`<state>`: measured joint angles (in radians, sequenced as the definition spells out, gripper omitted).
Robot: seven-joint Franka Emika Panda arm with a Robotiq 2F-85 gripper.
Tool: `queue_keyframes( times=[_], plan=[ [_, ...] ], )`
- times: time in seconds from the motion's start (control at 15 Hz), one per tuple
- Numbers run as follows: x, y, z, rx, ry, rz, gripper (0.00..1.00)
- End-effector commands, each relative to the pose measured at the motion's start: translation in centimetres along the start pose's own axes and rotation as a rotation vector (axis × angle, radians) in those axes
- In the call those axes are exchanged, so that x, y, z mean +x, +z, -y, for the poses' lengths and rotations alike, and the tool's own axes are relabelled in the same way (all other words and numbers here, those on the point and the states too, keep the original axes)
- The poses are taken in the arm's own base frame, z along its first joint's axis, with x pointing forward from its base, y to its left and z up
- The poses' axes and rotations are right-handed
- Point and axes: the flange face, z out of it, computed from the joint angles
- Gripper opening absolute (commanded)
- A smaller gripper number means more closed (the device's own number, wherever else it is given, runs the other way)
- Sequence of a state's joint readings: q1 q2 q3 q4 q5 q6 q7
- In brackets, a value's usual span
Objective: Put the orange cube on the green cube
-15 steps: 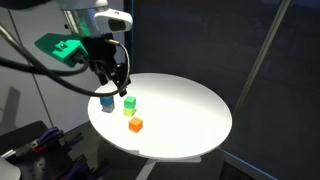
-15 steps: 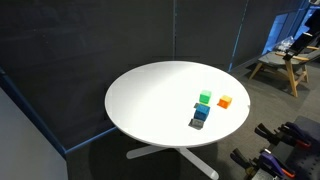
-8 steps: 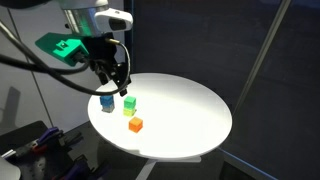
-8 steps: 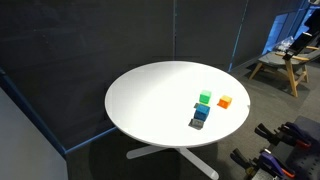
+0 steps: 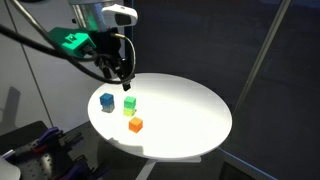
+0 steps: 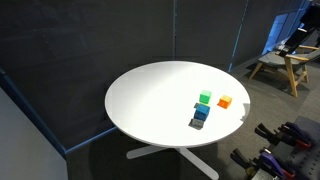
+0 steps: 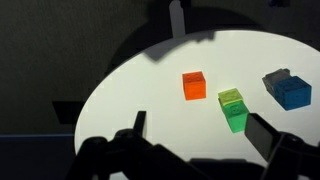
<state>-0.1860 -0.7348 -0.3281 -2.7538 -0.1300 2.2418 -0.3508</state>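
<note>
The orange cube lies on the round white table; it shows in both exterior views. The light yellowish-green cube lies close beside it, touching a darker green cube. My gripper hangs above the table's edge, above and behind the cubes. In the wrist view its jaws are open and empty, with the green cubes just ahead of one finger.
A blue cube lies near the table's edge beside the green ones. Dark curtain walls surround the table. A wooden chair is off to one side.
My gripper has risen and shifted slightly away from the blue cube, which now shows in full. The cubes have not moved.
</note>
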Motion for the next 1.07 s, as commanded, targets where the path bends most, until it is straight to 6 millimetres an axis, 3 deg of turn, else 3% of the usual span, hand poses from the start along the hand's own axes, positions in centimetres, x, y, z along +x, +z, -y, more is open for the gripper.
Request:
queue_keyframes(
  times=[0.0, 0.53, 1.0],
  plan=[
    [2.2, -1.0, 0.5, 0.024, 0.010, 0.030, 1.00],
    [7.0, -2.4, 1.6, 0.055, 0.017, 0.080, 1.00],
    [11.2, -1.9, 2.8, 0.059, -0.044, 0.191, 1.00]
  ],
)
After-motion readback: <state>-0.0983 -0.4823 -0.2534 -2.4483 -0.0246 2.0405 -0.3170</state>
